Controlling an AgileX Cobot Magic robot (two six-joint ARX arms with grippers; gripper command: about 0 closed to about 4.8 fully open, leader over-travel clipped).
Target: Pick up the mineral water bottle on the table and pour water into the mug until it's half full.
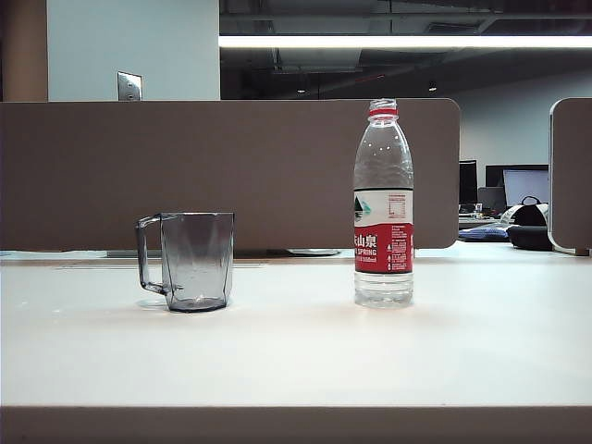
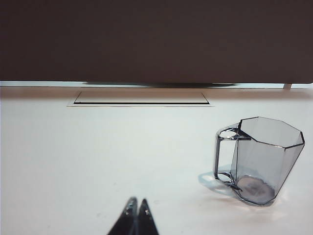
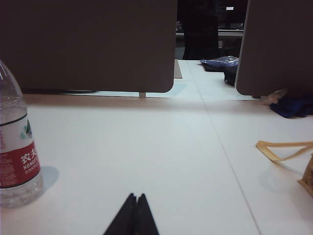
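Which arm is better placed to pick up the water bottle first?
The right. The mineral water bottle stands uncapped near the right gripper, whose fingers are shut. The left gripper, also shut, faces the mug instead, and the bottle is outside its wrist view.

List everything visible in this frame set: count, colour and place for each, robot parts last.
mineral water bottle: one, clear with red-and-white label, upright on table, right of mug, cap off.
mug: one, smoky grey, upright, looks empty, handle facing away from bottle.
table: one, white.
partition panels: two, brown, behind table.
yellowish strap: one, on table beyond bottle's side.
left gripper: shut, empty, near mug.
right gripper: shut, empty, near bottle.
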